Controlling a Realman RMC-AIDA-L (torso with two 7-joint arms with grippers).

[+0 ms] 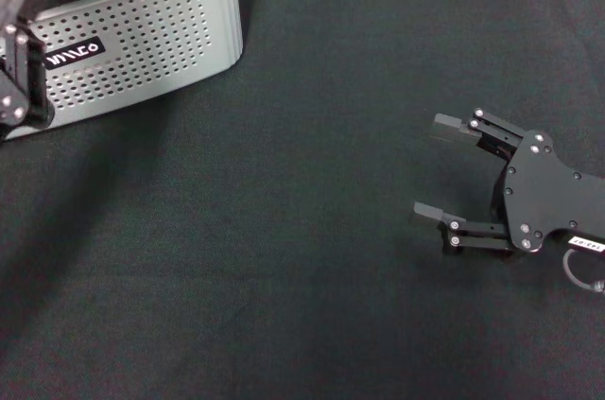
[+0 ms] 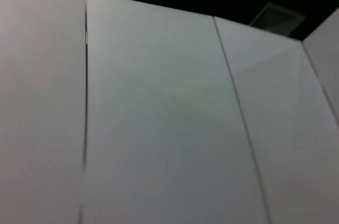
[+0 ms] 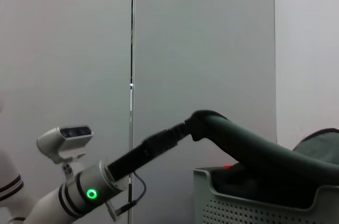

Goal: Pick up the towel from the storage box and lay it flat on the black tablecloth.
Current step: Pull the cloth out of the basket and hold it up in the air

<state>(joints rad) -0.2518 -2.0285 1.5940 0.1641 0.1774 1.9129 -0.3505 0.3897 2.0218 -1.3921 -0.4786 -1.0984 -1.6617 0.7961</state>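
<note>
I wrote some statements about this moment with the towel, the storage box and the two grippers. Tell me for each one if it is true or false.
1. The storage box stands at the far left of the black tablecloth. True.
2. The towel lies flat on the tablecloth. False: it is at the box, draped over its rim.
3. The right gripper is open and holds nothing. True.
4. The right gripper is above the box. False: it is over bare cloth on the right.
5. The left gripper is by the box. True.

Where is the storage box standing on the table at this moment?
In the head view the storage box stands at the far left corner of the black tablecloth, beside the left pincer; the open right pincer is far off at the right.
</note>
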